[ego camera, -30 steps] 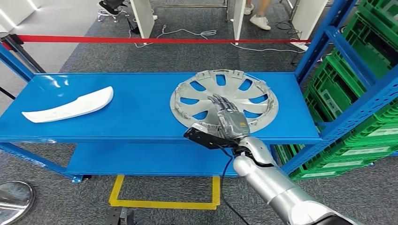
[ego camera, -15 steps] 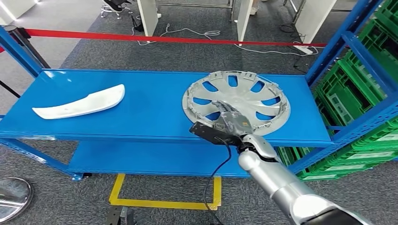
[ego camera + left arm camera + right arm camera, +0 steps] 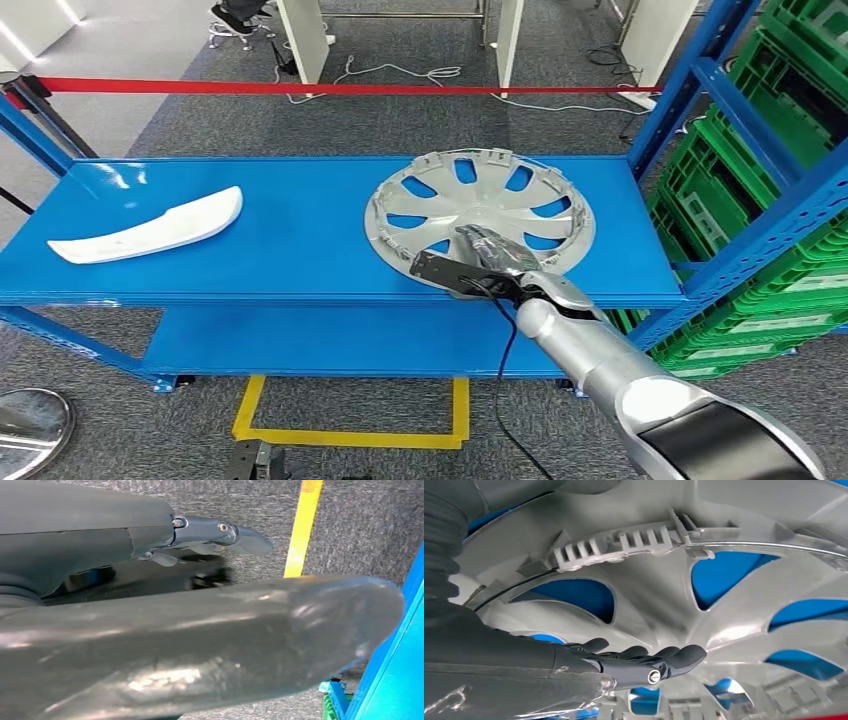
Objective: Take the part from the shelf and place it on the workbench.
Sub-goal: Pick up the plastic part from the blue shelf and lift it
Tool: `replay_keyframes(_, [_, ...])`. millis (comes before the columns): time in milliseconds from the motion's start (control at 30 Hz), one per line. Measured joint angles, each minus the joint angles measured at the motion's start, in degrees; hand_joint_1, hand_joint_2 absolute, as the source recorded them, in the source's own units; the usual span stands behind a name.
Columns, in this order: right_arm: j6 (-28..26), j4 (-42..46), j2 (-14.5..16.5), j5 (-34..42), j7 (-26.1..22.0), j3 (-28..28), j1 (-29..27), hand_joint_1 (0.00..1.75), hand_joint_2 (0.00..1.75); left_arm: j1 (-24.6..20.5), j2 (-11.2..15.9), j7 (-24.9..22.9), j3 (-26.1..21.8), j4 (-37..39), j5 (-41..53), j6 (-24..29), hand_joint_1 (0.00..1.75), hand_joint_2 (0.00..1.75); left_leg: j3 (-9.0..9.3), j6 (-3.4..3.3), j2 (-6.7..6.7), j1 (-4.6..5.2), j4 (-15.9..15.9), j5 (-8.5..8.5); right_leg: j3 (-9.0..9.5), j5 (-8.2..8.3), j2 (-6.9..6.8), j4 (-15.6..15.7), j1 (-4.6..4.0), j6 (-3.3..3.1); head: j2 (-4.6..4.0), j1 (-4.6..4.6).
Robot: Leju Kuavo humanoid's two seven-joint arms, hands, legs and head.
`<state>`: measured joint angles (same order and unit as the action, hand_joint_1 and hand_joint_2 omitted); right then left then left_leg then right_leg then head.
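A silver hubcap (image 3: 480,205) lies flat on the right half of the blue shelf (image 3: 300,250). My right hand (image 3: 495,255) reaches over the hubcap's near rim, its fingers bent down onto the spokes. In the right wrist view the dark fingers (image 3: 649,662) stretch out just above the hubcap's ribbed inner face (image 3: 664,595), with the thumb apart from them and nothing clasped. My left hand (image 3: 200,630) hangs over the grey floor and holds nothing.
A long white curved part (image 3: 150,228) lies on the shelf's left end. Green crates (image 3: 760,200) fill the blue rack to the right. A red barrier tape (image 3: 300,87) runs behind the shelf. Yellow floor marking (image 3: 350,430) lies below the lower shelf board.
My right hand has drawn back from the hubcap's centre to its near rim, and its fingers have tipped down. The camera swayed a little meanwhile.
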<state>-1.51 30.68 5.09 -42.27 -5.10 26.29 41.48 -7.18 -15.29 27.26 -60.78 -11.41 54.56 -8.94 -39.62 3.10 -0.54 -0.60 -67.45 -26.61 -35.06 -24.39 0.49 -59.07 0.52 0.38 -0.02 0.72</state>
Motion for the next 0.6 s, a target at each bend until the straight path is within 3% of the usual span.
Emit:
replay_keyframes(67, [0.23,-0.73,0.0,-0.05,0.27,0.01,0.6,0.0,1.75,-0.07,0.02,0.0,0.11,0.0,-0.01,0.0,0.0,0.0,3.68,-0.12,0.04,-0.15,6.99,2.36,-0.04,-0.19,0.19,-0.27,-0.21,0.55,0.01,-0.1])
replay_keyframes(100, [0.24,-1.05,0.0,-0.15,0.5,0.02,0.83,0.01,1.75,-0.11,0.01,0.0,0.14,0.0,-0.01,0.0,0.0,0.0,4.65,-0.37,0.01,-0.18,8.88,2.63,-0.12,-0.21,0.3,-0.32,-0.35,0.89,0.01,-0.11])
replay_keyframes(233, [0.25,-2.53,0.0,-0.81,2.22,0.13,1.36,1.75,1.75,-0.09,0.0,0.0,0.18,-0.01,-0.19,0.07,0.0,0.0,4.91,-2.05,-0.11,-0.22,9.72,2.71,-0.51,-0.75,0.24,-0.85,-0.32,2.1,0.0,0.22])
replay_keyframes(367, [-0.04,-3.85,0.03,-1.59,3.41,0.22,1.55,1.75,1.75,-0.03,0.01,0.0,0.17,0.0,-0.39,0.24,0.0,0.0,4.89,-2.87,-0.05,-0.3,9.79,2.85,-5.06,-6.24,-0.02,-10.81,-0.25,2.79,0.0,0.74])
replay_keyframes(600, [-0.12,-4.01,0.04,-1.66,3.38,0.27,1.49,1.75,1.75,-0.01,0.01,0.0,0.16,0.0,-0.42,0.28,0.0,0.0,4.88,-2.9,-0.05,-0.29,9.79,2.85,-6.1,-7.18,-0.02,-13.09,-0.25,2.82,0.01,0.75])
